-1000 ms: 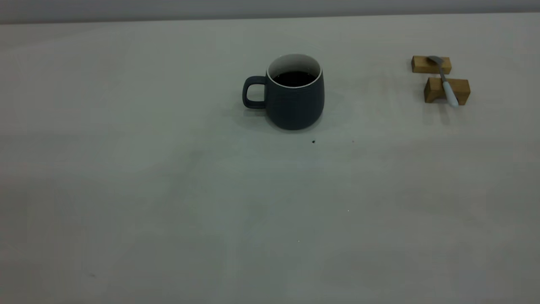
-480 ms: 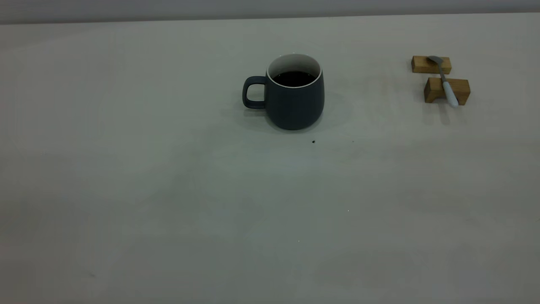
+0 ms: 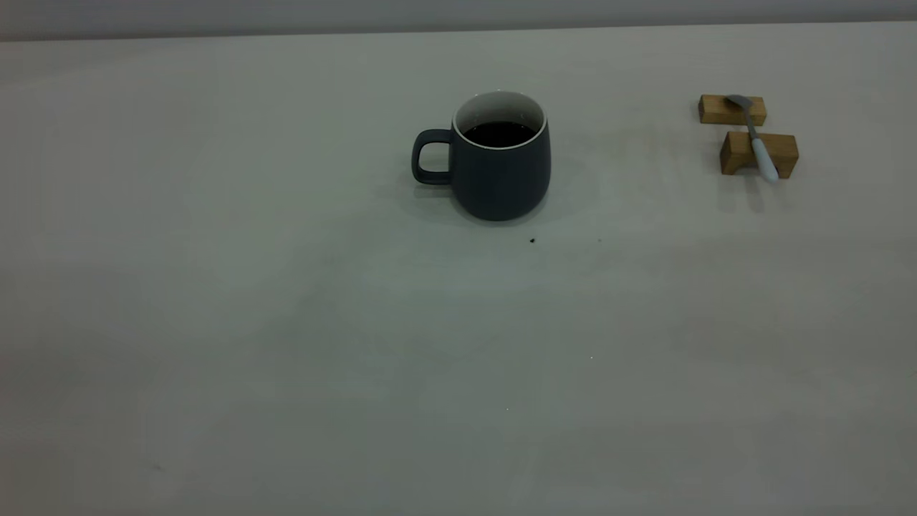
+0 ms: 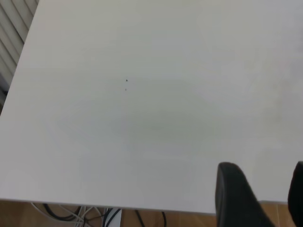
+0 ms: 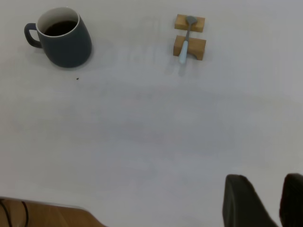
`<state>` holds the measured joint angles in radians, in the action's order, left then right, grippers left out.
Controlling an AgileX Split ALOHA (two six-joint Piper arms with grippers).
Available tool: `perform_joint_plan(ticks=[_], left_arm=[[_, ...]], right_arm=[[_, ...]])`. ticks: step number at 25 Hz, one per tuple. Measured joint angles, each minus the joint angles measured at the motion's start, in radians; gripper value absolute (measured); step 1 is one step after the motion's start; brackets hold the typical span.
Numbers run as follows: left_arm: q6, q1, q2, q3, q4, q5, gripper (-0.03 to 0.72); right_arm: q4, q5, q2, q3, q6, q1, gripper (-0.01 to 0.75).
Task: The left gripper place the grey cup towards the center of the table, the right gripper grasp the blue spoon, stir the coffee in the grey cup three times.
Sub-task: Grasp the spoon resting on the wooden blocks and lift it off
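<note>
The grey cup (image 3: 501, 168) stands upright near the middle of the table (image 3: 286, 322), handle toward the left, with dark coffee (image 3: 500, 133) inside; the right wrist view also shows the cup (image 5: 64, 42). The blue spoon (image 3: 759, 147) lies across two tan wooden blocks at the far right, bowl on the farther block, and appears in the right wrist view as well (image 5: 184, 45). Neither gripper shows in the exterior view. My left gripper (image 4: 267, 189) is open over bare table near its edge. Far from the spoon and cup, my right gripper (image 5: 271, 189) is open and holds nothing.
The farther wooden block (image 3: 732, 110) and the nearer one (image 3: 759, 153) carry the spoon. A small dark speck (image 3: 532, 241) lies just in front of the cup. The table edge (image 4: 94, 204) with cables and wooden floor below it shows in the left wrist view.
</note>
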<state>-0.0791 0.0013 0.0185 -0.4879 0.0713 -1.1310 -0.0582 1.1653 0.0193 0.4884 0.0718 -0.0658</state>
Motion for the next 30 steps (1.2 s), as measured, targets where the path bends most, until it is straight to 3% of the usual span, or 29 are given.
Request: perform_joint_plan(ticks=[20,24,30], left_arm=[[0.0,0.0,0.0,0.0,-0.003,0.0,0.351],[0.0,0.0,0.0,0.0,-0.003,0.0,0.351],[0.0,0.0,0.0,0.0,-0.004,0.0,0.351]], right_arm=[[-0.004,0.001,0.014,0.014,-0.031,0.0,0.246],[0.002,-0.018,0.173,0.083,-0.072,0.0,0.317],[0.01,-0.173,0.569,0.18,-0.072,0.0,0.505]])
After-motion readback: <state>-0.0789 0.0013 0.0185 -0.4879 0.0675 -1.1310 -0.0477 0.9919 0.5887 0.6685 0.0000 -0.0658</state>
